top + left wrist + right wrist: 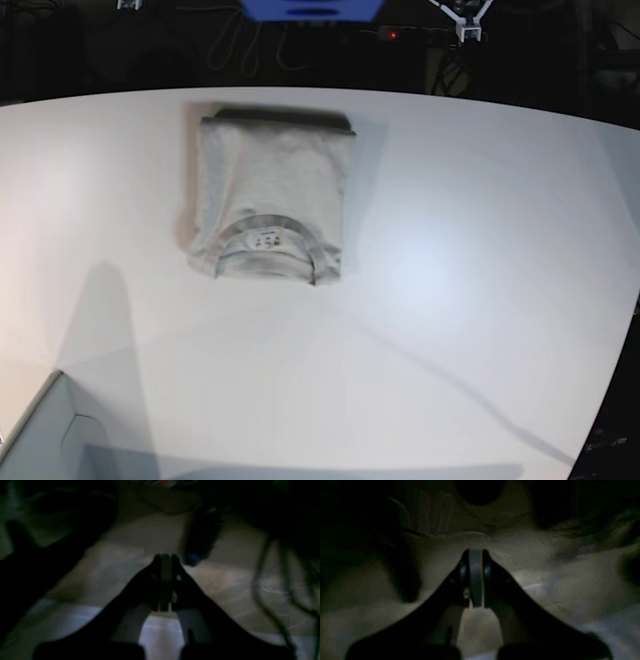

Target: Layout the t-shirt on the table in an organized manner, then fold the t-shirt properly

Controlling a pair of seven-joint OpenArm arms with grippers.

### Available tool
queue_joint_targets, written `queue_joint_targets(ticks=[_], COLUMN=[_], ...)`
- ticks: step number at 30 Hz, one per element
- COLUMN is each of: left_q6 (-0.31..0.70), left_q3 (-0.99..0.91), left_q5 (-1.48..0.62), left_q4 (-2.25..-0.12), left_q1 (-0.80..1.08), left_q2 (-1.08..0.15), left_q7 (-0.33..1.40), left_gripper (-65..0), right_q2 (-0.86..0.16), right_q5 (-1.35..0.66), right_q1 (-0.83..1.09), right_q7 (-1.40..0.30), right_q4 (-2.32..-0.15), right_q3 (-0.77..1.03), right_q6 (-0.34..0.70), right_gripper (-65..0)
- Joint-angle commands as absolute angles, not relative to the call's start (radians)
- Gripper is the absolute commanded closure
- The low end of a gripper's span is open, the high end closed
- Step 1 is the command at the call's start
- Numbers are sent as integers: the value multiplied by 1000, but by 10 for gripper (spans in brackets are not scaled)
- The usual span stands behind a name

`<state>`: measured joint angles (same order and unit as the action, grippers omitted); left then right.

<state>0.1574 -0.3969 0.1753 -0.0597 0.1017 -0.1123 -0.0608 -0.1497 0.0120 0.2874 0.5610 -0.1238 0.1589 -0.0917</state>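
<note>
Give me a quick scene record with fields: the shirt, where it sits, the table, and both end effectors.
garment: t-shirt, light grey-beige, folded into a compact rectangle
collar: faces the near side in the base view, neck label showing inside it
position: on the table, toward its far edge, left of centre in the base view
table: plain white, curved far edge
left end effector: shut, holding nothing, seen in its dim wrist view and at the top edge of the base view
right end effector: shut, holding nothing, seen in its dim wrist view and at the top edge of the base view
arms in base view: partly visible at the top edge
</note>
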Motion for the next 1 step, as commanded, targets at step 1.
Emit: queue_joint_targets(ticks=[1], left_q6=[156], left_q3=[-401], left_q5=[180], left_q4=[-61], left_q1=[82], left_q2=[-102], left_q7=[-71], left_gripper=[0], right_q2=[-147], right_q5=[7], right_q1=[277], right_q7=[582], right_q4=[-111], right_q3=[117], right_q6=[-168], right_gripper=[0])
